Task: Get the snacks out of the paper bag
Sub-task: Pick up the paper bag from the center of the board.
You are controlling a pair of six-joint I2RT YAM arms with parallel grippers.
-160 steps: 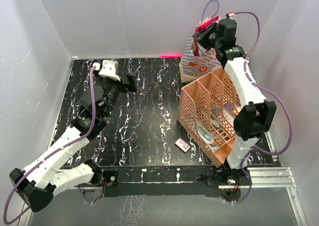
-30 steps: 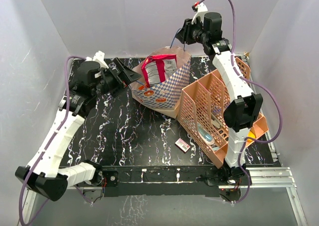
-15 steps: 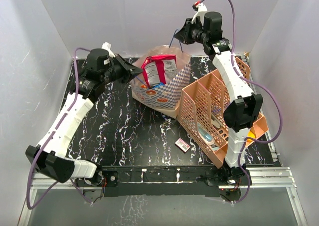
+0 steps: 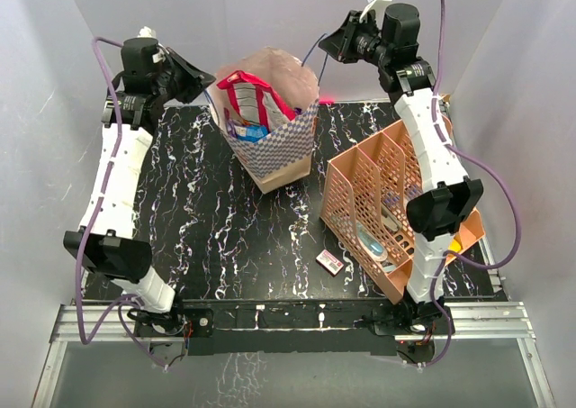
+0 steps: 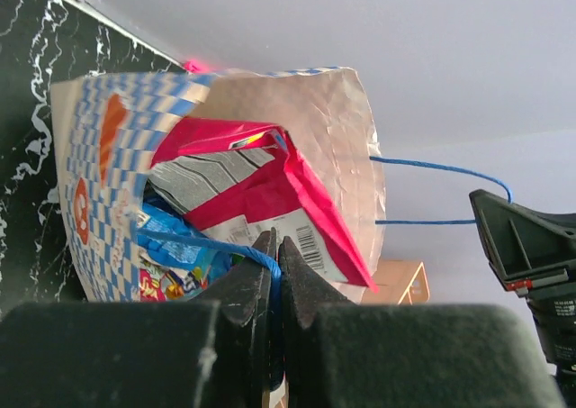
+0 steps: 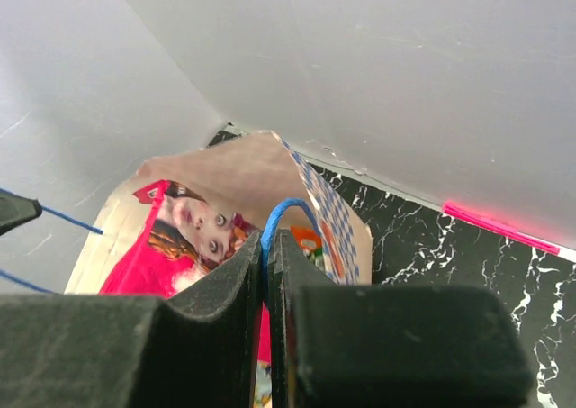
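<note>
Righted since a second ago: paper bag (image 4: 279,151), tilted leftward then, upright now toward the far wall. Nearest on the worktop (image 4: 225,246), well apart from the bag: small box (image 4: 329,262) and peach rack (image 4: 360,183), both untouched. Further back, held by its blue cord handles (image 5: 423,221), one pinched in the left jaws, the other in the right jaws (both clamped tight on cord), probably to spread the mouth. Not yet out: snacks (image 4: 256,97), pink-red packet topmost, blue packs beneath.
</note>
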